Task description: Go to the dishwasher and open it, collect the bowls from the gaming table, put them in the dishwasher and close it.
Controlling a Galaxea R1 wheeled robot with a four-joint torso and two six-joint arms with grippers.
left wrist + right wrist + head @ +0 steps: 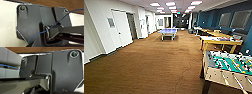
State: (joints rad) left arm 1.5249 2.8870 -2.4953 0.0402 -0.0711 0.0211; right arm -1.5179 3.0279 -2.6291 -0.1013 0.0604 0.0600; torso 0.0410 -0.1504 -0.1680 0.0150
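Observation:
The gaming table (224,72) stands close at the right of the head view. It has a green field, rods with small figures and a pale wooden side. I cannot make out bowls among the figures on it. The dishwasher is out of view. Both wrist views look onto the robot's own dark plate and jointed bar, with a strip of brown carpet (56,3) beyond.
Brown carpet (146,65) stretches ahead through a long room. A blue table-tennis table (167,31) stands far down the middle. Wooden tables (220,41) line the right wall beyond the gaming table. White walls and a white door (121,28) run along the left.

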